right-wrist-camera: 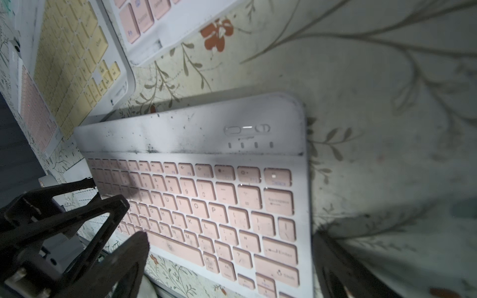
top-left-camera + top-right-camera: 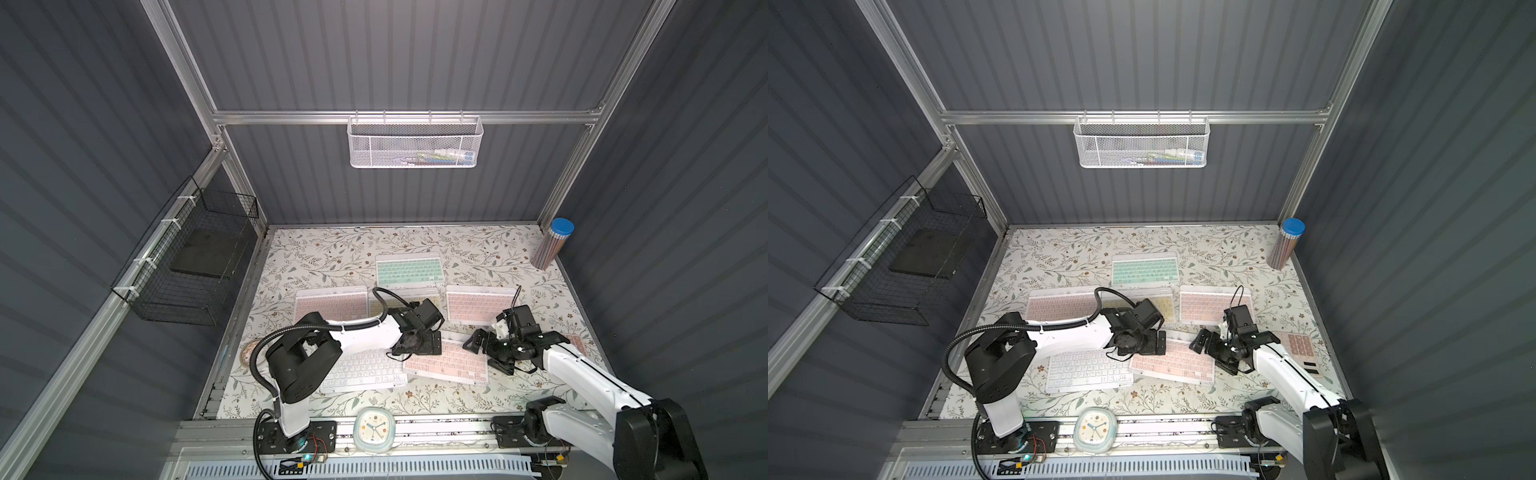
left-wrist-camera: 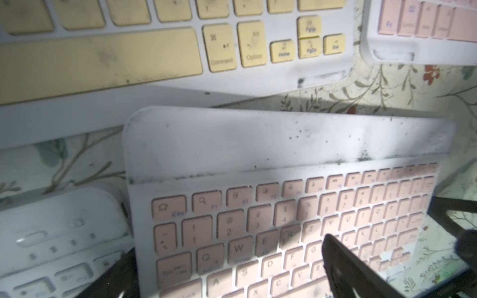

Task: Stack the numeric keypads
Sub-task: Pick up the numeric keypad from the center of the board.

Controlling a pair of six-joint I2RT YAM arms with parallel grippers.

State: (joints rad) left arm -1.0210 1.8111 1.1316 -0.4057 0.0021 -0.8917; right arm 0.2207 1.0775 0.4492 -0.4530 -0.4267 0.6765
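Pink keypad (image 2: 449, 368) lay askew, touching white keypad (image 2: 361, 372) at its 9 o'clock. The left gripper (image 2: 419, 347) and right gripper (image 2: 487, 353), both spread wide and empty, could slip off its thin edge and shove both.

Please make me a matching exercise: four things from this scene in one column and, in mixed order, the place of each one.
Things:
1. mint-green keypad
2. white-keyed keypad
3. clock
4. tube with blue lid

Places:
A. far right corner of the table
B. on the metal rail at the front
C. farthest back of all keypads
D. the keypad nearest the clock

Pairs: 1-C, 2-D, 3-B, 4-A
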